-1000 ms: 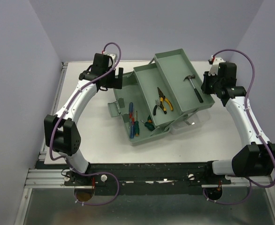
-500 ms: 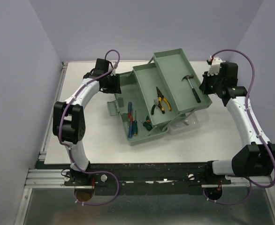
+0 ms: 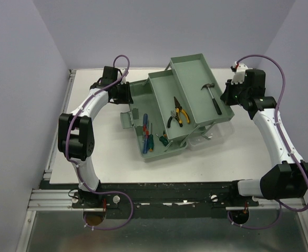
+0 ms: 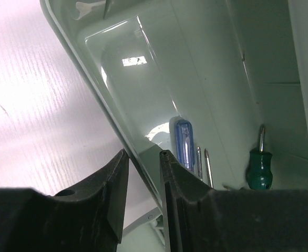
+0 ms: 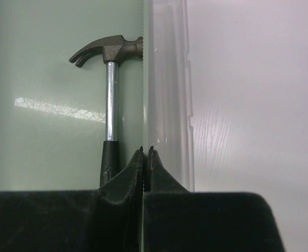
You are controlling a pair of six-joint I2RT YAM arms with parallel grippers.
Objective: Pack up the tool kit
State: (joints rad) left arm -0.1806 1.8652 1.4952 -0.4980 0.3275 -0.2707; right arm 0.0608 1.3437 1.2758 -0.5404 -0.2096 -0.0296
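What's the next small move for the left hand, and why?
Probably open the left hand around the toolbox wall: its fingers straddle that wall with a visible gap, so nothing is gripped there yet. The right hand is shut on the edge of the upper tray beside the hammer.

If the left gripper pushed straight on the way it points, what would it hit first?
The side wall of the tool kit: its rim sits between the fingers of the left gripper, so it would likely bottom out there. The blue-handled screwdriver lies just inside; depth is unclear.
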